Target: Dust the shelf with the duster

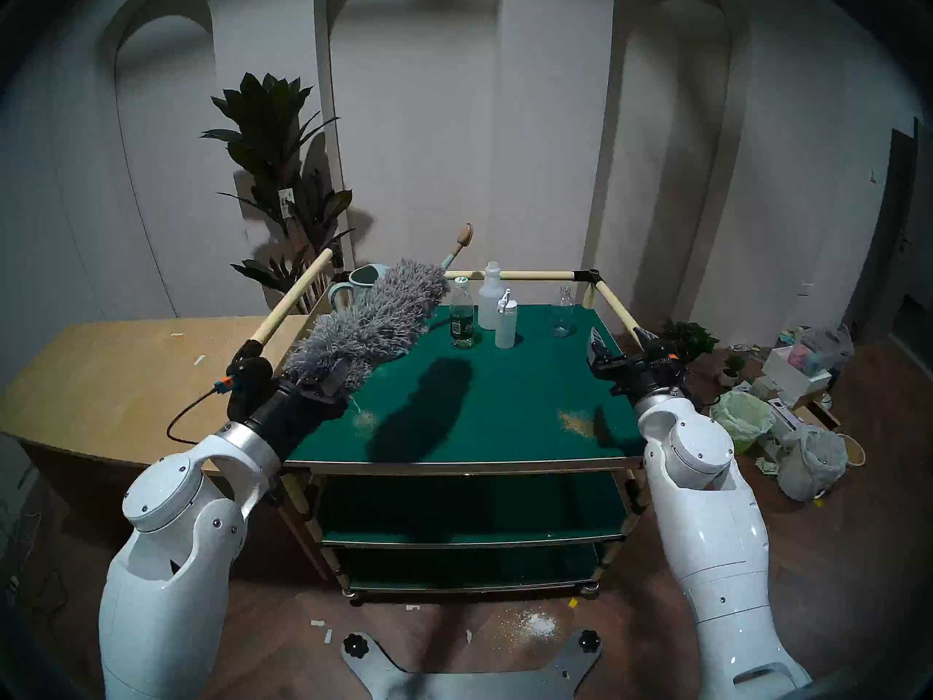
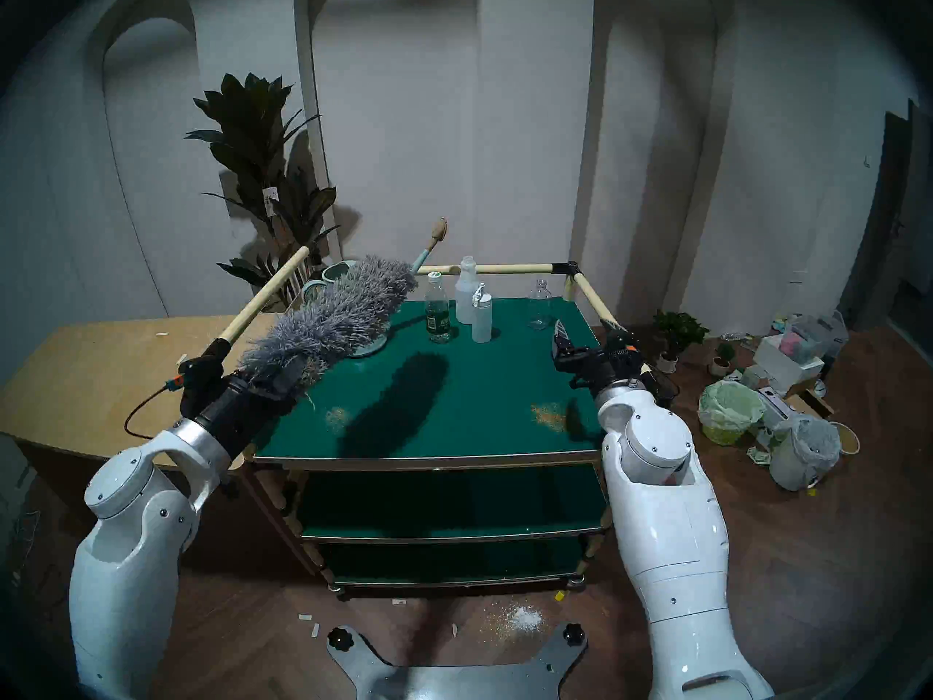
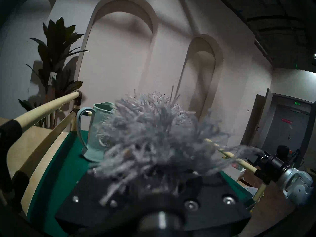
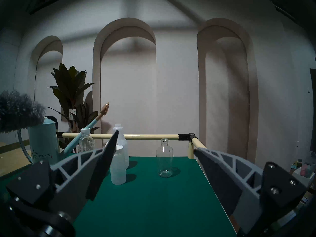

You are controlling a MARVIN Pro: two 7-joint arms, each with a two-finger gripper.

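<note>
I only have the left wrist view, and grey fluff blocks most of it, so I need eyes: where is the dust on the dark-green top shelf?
Observer: Two sandy dust patches lie near the front of the dark-green top shelf: one beside the left gripper, one toward the right edge.
Operator: What's behind the fluff?
Observer: Four bottles stand at the back. The closest to the fluffy grey microfibre duster is a green-labelled clear plastic bottle.
Operator: And the right gripper?
Observer: The right gripper is open and empty.
</note>
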